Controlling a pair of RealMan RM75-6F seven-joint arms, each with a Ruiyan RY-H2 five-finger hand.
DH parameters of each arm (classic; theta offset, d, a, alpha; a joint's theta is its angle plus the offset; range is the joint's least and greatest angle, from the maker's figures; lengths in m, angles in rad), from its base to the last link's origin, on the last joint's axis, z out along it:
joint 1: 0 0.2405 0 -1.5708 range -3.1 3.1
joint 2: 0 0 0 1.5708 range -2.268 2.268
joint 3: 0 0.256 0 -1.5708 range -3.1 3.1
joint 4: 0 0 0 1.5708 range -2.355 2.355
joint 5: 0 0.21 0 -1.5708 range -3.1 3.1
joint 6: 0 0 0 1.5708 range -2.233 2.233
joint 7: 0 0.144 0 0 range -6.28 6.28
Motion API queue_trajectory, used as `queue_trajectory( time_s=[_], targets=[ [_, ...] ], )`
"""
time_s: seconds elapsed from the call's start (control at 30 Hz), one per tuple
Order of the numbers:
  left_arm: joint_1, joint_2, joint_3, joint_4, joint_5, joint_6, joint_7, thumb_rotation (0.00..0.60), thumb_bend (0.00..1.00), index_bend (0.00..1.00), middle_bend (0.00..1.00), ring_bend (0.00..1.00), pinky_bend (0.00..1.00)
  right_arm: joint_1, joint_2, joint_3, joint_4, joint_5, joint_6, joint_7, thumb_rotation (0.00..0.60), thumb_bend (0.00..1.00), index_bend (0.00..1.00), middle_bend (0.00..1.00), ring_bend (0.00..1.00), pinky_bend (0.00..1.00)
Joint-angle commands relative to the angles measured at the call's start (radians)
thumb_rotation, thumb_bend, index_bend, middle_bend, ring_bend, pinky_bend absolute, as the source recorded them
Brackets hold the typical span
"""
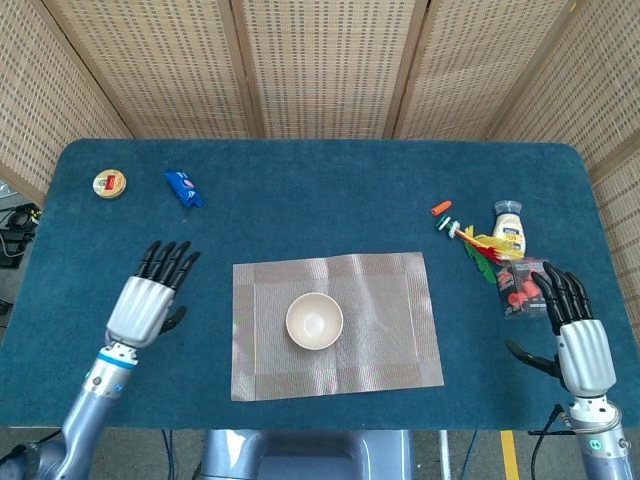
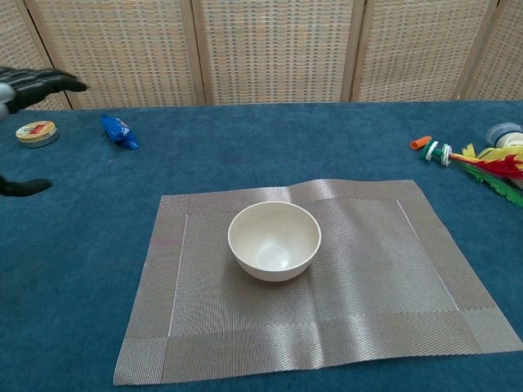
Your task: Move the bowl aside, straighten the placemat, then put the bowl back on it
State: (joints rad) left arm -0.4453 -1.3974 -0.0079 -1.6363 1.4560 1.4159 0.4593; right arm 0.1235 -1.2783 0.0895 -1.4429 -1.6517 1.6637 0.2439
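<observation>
I count one bowl (image 1: 314, 320), one placemat (image 1: 385, 320), one tin (image 1: 109, 183), one blue wrapper (image 1: 183, 188), one bottle (image 1: 509, 226), one feather toy (image 1: 478, 245), one red-filled packet (image 1: 523, 286), and two hands (image 1: 146, 302) (image 1: 575, 338).

The bowl (image 1: 314, 320) sits on the placemat (image 1: 385, 330), left of centre.

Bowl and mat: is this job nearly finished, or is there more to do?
It looks finished. The bowl sits upright on the mat, left of its middle, and the mat lies square to the table edge, with only a slight ripple at its far edge. Nothing is in hand: the left robot hand is open, off the mat to its left, and the right robot hand is open by the table's right edge. Nothing obvious is left.
</observation>
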Motion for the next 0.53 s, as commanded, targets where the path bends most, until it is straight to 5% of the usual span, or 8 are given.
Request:
queue_trajectory(
  time_s=[0.03,0.27,0.53],
  targets=[
    [0.108,0.062,0.057,0.040,0.023,0.092,-0.111,0.600,0.25,0.06,0.00,0.00,0.00,0.007,0.004,-0.013,-0.004,-0.003,-0.030,-0.063,0.600,0.26,0.07,0.00,0.00,0.00],
    [0.256,0.080,0.110,0.112,0.075,0.247,-0.211,0.600,0.24,0.03,0.00,0.00,0.00,0.021,0.050,-0.046,-0.065,0.022,-0.137,-0.183,0.600,0.26,0.07,0.00,0.00,0.00],
    [0.318,0.091,0.102,0.148,0.072,0.272,-0.261,0.600,0.23,0.00,0.00,0.00,0.00,0.023,0.059,-0.056,-0.097,0.038,-0.172,-0.234,0.600,0.26,0.07,0.00,0.00,0.00]
  ],
)
